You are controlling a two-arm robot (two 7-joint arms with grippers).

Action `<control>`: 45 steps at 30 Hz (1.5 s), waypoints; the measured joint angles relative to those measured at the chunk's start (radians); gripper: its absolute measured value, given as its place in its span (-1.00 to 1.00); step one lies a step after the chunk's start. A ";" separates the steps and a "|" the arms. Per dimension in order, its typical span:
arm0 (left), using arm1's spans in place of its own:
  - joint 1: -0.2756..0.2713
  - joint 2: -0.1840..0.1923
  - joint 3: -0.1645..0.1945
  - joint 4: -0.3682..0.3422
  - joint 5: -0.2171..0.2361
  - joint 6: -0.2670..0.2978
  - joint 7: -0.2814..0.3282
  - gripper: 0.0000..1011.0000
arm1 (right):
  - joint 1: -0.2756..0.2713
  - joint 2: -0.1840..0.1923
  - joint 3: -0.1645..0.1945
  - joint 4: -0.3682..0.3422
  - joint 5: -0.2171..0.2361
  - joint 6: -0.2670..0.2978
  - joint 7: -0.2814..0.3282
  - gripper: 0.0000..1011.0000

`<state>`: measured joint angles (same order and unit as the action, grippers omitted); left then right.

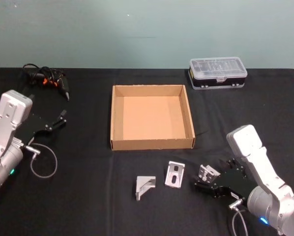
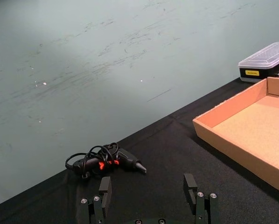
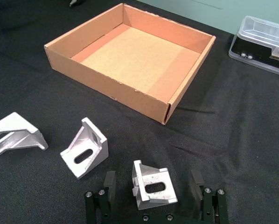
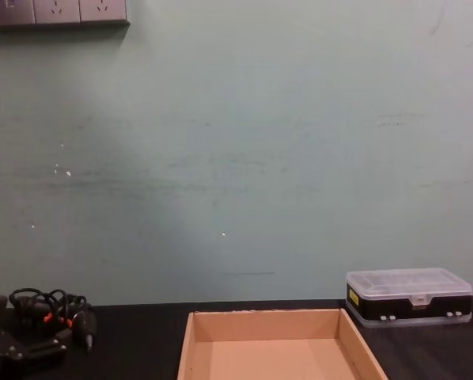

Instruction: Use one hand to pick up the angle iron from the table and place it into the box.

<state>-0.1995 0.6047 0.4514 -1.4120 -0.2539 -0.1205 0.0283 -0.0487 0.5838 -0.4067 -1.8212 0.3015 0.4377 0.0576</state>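
reaching for the rightmost angle iron (image 1: 207,172) is the step in hand, judged from the pose of the right gripper (image 3: 152,179).

1. tool state. the right gripper sits low over the table (image 1: 88,209) at the near right. its fingers (image 3: 109,181) are spread, one on each side of the angle iron. a gap shows on both sides in the right wrist view, so nothing is pinched yet.

2. position of the part. the angle iron rests on the table between the spread fingers, in front of the box (image 1: 152,144) and apart from its near wall. one slotted face points back toward the wrist. the closed side webs appear to face the fingers, so closing should bear on the two sides; this is a judgement, not a confirmed contact.

3. governing relation. the box lies ahead of the right gripper and toward the robot's left. after the grasp, the carry would call for a lift over the low near wall, then a forward and leftward move. the box floor is bare.

4. neighbouring parts. a second angle iron (image 1: 175,174) stands just to the left of the gripped position, and a third angle iron (image 1: 144,187) lies farther left. the finger on that side has the second part near it; a wide sweep could knock it.

5. other arm. the left gripper (image 2: 148,186) is parked at the far left of the table, fingers spread and holding nothing, well apart from all three parts. the right arm is clearly the nearer one.
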 joint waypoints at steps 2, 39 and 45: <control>0.000 0.000 0.000 0.000 0.000 0.000 0.000 1.00 | 0.000 0.001 0.000 0.000 0.000 -0.001 0.000 0.98; 0.000 0.000 0.000 0.000 0.000 0.000 0.000 1.00 | 0.000 0.006 0.000 -0.003 0.001 -0.010 0.000 -0.83; 0.000 0.000 0.000 0.000 0.000 0.000 0.000 1.00 | -0.010 -0.001 0.022 -0.020 -0.015 -0.039 0.010 -0.83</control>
<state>-0.1995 0.6047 0.4514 -1.4120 -0.2539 -0.1205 0.0283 -0.0589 0.5831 -0.3846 -1.8408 0.2866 0.3990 0.0673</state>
